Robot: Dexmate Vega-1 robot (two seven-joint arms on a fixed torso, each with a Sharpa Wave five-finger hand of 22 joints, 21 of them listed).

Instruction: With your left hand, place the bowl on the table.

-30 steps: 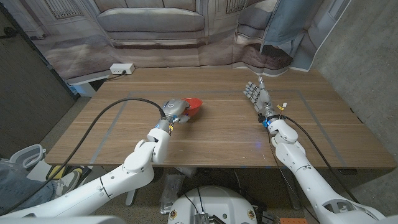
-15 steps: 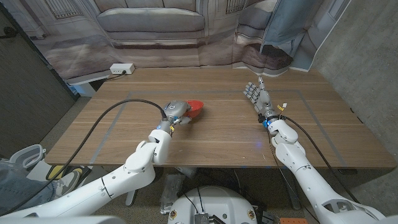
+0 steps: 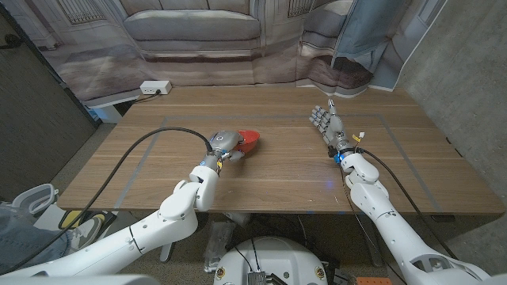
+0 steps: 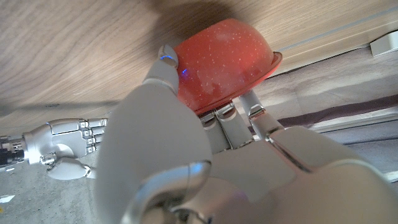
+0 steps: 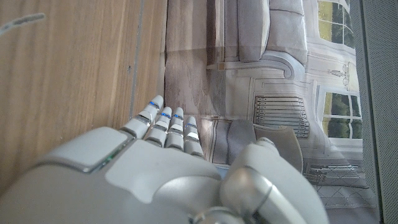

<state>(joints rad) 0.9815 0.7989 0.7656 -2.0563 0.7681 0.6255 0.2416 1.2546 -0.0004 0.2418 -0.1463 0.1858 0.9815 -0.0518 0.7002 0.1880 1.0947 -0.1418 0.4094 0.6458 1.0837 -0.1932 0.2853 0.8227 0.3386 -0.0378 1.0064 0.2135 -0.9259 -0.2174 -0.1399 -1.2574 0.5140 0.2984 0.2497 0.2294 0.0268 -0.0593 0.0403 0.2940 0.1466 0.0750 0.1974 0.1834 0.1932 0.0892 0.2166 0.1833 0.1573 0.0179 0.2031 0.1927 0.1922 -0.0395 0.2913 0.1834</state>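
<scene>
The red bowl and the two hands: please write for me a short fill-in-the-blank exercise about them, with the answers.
1. The bowl in the left hand is ____ in colour.
2. The bowl is held by the robot's ____ hand.
3. The right hand holds ____.
4. The table is made of ____.

Missing words: red; left; nothing; wood

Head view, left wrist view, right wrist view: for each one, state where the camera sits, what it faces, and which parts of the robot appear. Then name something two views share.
Head view: on the robot's head, facing down at the wooden table; both arms, left hand holding the red bowl, right hand.
Left wrist view: behind the left hand, facing the bowl.
Right wrist view: behind the right hand, facing table and backdrop.
Shared: head and left wrist views both show the bowl.
</scene>
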